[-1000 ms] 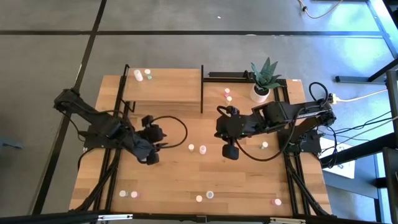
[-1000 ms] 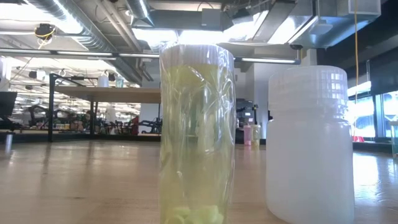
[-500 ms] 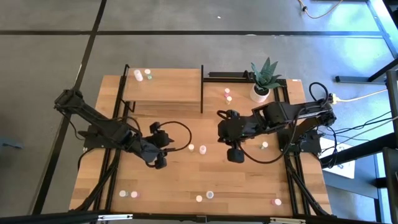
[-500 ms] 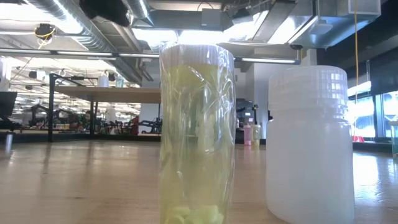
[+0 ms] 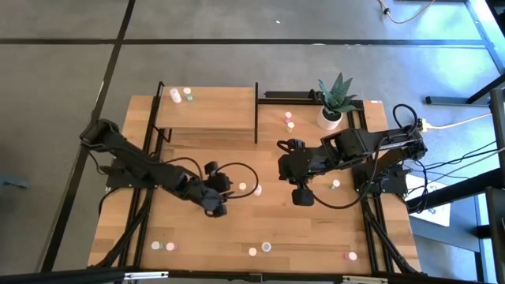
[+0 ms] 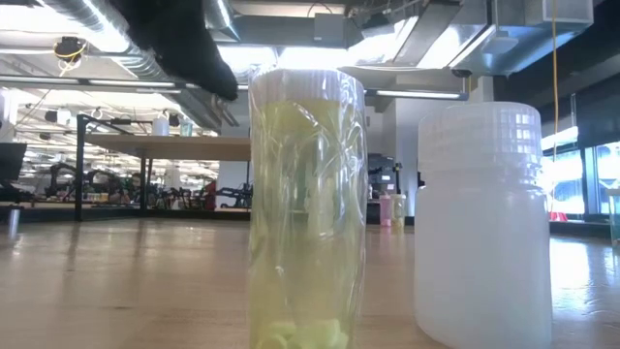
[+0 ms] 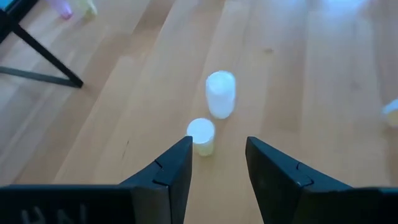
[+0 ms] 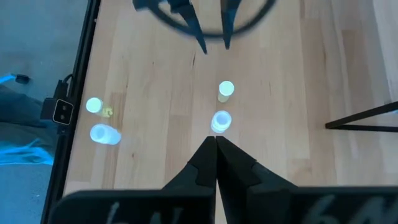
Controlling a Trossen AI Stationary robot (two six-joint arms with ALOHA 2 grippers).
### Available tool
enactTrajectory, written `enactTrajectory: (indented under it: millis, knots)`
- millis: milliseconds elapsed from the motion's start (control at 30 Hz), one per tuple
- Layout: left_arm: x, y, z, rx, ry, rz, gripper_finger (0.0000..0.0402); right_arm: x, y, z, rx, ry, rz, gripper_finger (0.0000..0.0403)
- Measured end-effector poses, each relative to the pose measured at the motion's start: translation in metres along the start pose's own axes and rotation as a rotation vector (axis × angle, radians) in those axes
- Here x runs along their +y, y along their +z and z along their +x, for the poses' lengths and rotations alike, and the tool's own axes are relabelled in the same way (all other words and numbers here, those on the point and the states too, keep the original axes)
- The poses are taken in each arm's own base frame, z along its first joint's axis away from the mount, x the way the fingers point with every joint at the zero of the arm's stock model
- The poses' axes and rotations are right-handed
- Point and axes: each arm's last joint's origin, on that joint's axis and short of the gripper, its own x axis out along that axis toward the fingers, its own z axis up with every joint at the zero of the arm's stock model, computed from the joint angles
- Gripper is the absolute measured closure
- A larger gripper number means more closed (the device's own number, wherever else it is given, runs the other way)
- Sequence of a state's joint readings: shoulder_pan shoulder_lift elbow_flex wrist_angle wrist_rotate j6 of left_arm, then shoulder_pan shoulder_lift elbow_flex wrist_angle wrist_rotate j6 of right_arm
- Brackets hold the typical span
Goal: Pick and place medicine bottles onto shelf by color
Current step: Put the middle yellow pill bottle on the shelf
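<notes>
The left gripper hovers over the middle of the wooden table, its two fingers parted to a moderate gap and holding nothing. Just ahead of it stand two small medicine bottles close together: a yellow-bodied bottle nearer the fingertips and a white bottle a little beyond. The right gripper hangs above the table on the other side of that pair, its fingers pressed together and empty. The shelf sits at the far side of the table with two bottles at its far left corner. More bottles lie scattered near the table's front edge, and a potted plant stands beside the shelf
</notes>
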State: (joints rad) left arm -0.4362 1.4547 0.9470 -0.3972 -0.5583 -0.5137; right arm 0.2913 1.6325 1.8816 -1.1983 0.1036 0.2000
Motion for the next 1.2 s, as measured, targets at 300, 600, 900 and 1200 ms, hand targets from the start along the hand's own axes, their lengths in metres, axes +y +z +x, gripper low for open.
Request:
enactTrajectory:
  millis: [300,600,900,1200]
  knots:
    - [0.002,-0.004,0.018,0.039,0.043,-0.005,0.026,0.0,0.002,0.0,-0.019,0.004,0.005,0.0395]
    - [0.002,-0.003,0.019,0.038,0.044,-0.029,0.026,0.001,0.003,0.0,-0.027,0.006,0.006,0.0395]
    - [0.002,-0.004,0.02,0.046,0.033,-0.063,0.026,0.001,0.003,0.0,-0.027,0.006,0.006,0.0395]
    - [-0.002,-0.008,0.03,0.084,0.012,-0.103,0.0245,0.0,0.003,0.0,-0.027,0.005,0.007,0.0395]
